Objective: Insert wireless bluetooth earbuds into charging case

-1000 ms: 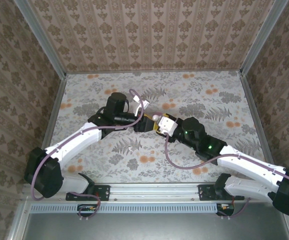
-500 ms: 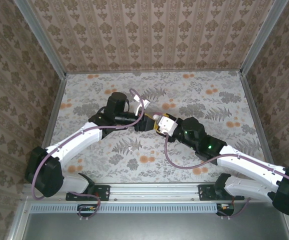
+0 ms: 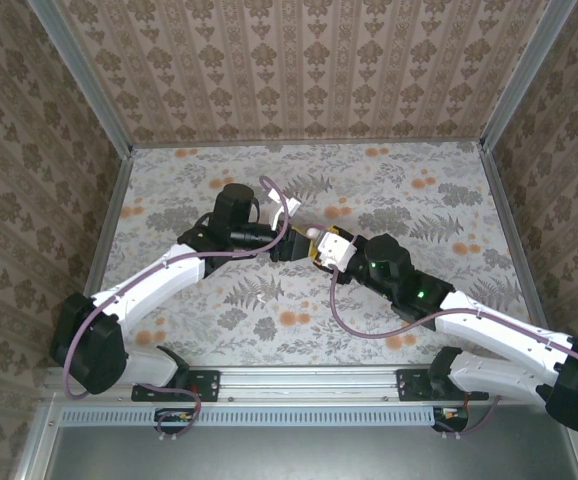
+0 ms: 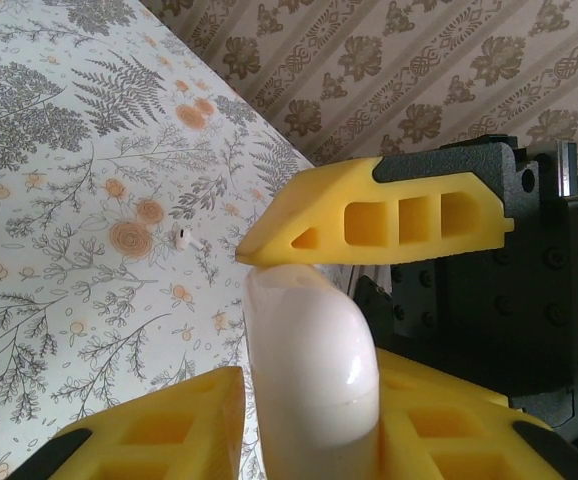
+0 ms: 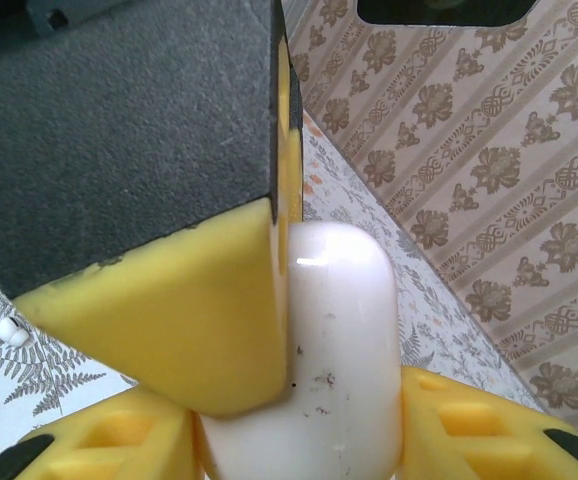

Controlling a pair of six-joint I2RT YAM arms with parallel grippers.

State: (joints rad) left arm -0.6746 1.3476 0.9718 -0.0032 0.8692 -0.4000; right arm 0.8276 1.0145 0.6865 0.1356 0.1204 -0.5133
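The white charging case (image 4: 309, 350) hangs above the table's middle, its lid seam closed, held from both sides. My left gripper (image 4: 309, 405) has its yellow fingers (image 4: 159, 425) against the case's flanks. The right gripper (image 5: 299, 440) is shut on the same case (image 5: 344, 340) from the opposite end, and one of its fingers (image 4: 389, 215) rests over the case's top. In the right wrist view a left finger (image 5: 179, 310) lies flat against the case's side. One small white stemmed earbud (image 5: 7, 335) lies on the floral table (image 4: 182, 238). Seen from above, both grippers (image 3: 294, 245) (image 3: 321, 250) meet tip to tip.
The floral tablecloth (image 3: 419, 200) is ringed by patterned walls (image 3: 309, 70) at the back and sides. A metal rail (image 3: 299, 380) with both arm bases runs along the near edge. Purple cables (image 3: 279, 200) loop over the wrists.
The left jaws have drawn in onto the case. Both arms stay almost where they were, the left wrist shifting slightly.
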